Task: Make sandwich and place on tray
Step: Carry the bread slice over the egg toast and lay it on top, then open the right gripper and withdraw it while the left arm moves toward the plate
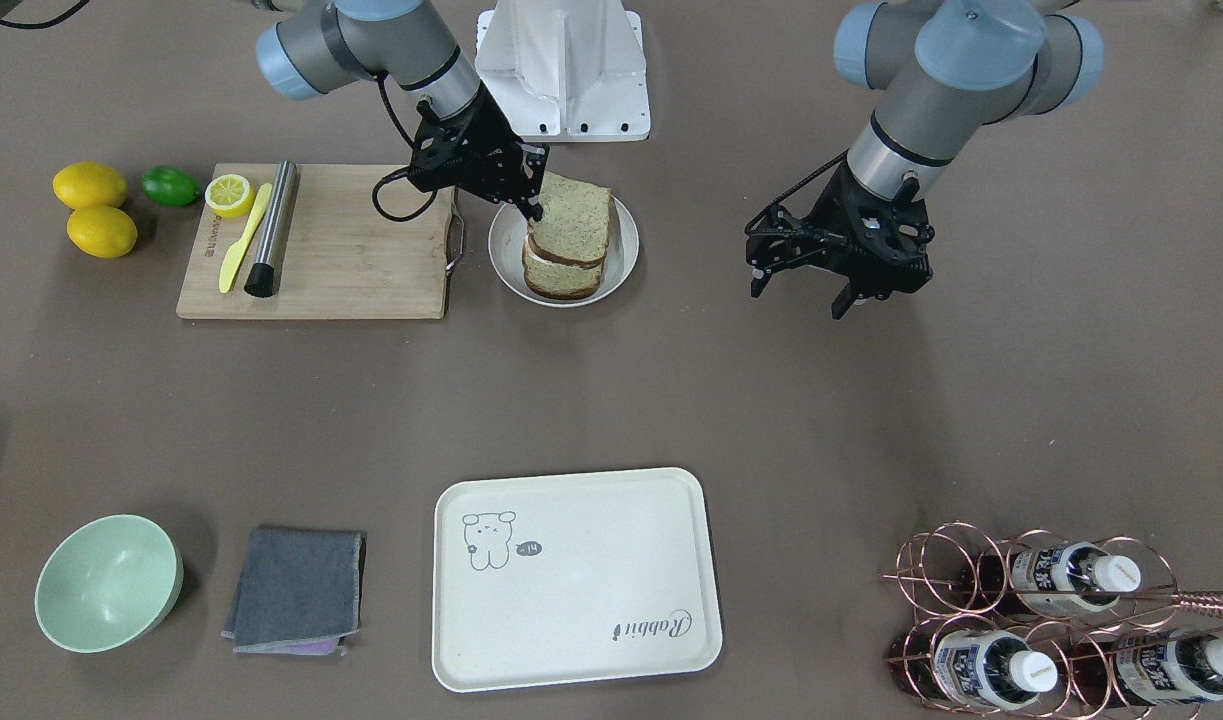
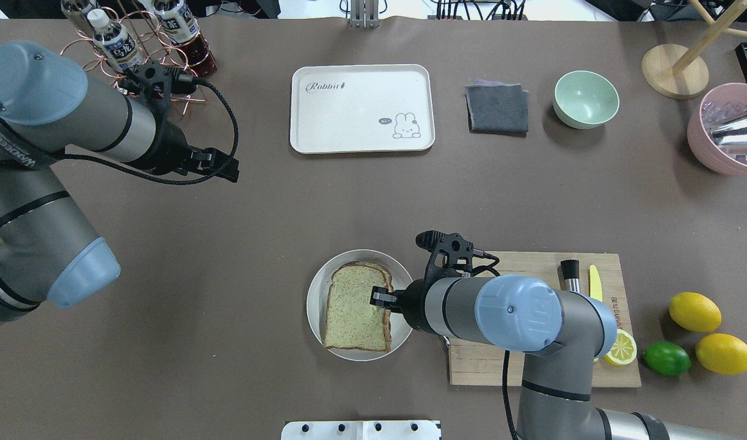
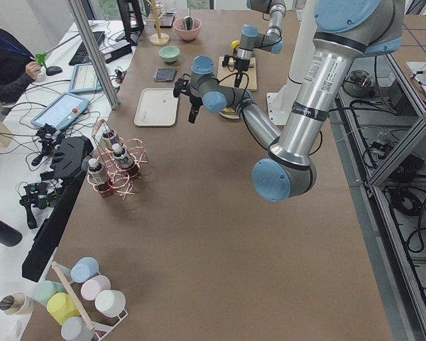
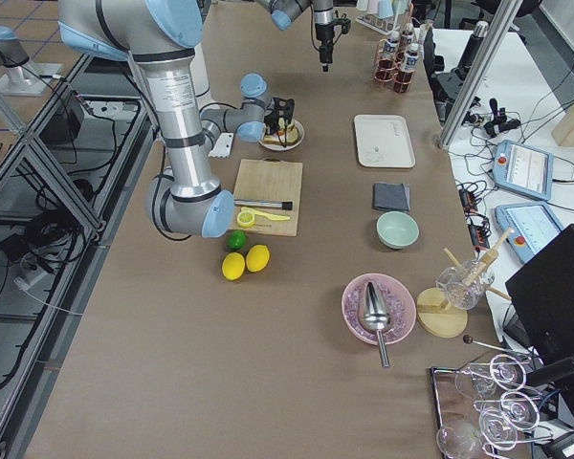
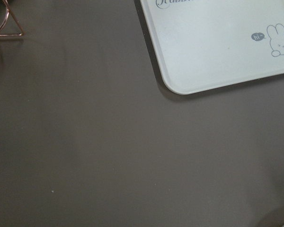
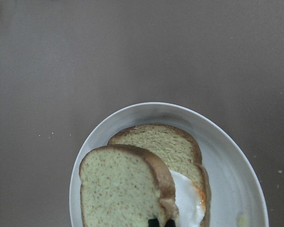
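Jaws of the right gripper [image 1: 536, 212] are clamped on the edge of the upper slice [image 1: 571, 215] of the sandwich [image 1: 561, 275], which is held tilted on the round white plate [image 1: 626, 250]. Jaws of the left gripper [image 1: 799, 300] are held apart, well away from the plate. The tray [image 1: 571, 580] is seen well apart from the plate, on the operators' side.

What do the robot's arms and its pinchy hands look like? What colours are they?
The left arm and the right arm are thick silver-grey tubes with round light-blue caps at the joints. The left arm has lettering printed along its side. Each ends in a black two-finger claw, the left gripper and the right gripper, with a black cable looping by the wrist.
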`<action>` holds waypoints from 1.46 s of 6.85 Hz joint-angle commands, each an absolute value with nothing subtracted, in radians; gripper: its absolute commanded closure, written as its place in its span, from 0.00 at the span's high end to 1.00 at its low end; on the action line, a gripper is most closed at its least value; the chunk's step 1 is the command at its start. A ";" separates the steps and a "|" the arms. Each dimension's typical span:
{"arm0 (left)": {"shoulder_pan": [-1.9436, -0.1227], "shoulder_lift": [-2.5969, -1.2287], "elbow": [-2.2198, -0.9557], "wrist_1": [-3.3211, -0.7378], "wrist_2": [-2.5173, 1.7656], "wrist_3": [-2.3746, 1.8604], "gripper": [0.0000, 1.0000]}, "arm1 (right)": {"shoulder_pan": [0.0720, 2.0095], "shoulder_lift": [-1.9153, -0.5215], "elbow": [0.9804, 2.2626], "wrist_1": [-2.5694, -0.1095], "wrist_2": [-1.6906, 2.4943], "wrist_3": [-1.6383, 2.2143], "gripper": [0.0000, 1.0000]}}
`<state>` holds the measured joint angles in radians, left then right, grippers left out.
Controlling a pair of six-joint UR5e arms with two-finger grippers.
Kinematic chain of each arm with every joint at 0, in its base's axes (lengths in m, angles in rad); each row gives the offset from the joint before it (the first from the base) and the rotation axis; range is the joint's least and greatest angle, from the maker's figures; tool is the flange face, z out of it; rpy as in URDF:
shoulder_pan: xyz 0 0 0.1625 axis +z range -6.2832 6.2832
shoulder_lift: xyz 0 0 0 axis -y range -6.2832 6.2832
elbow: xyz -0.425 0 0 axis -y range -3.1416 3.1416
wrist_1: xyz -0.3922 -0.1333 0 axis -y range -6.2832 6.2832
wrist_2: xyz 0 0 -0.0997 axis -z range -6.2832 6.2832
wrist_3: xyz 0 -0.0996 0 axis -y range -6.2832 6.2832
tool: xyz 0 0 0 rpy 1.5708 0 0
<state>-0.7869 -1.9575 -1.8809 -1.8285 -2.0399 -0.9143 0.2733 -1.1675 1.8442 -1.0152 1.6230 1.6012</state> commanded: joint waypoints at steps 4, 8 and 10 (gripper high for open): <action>-0.787 -1.956 -1.881 -1.829 -2.040 -0.914 0.99 | 0.297 -1.164 1.810 -1.005 1.617 1.517 1.00; -0.749 -1.963 -1.882 -1.829 -2.039 -0.987 0.99 | 0.582 -1.236 1.828 -1.020 1.894 1.429 1.00; -0.694 -1.976 -1.882 -1.825 -2.017 -1.038 0.99 | 0.783 -1.261 1.825 -1.212 2.040 1.199 1.00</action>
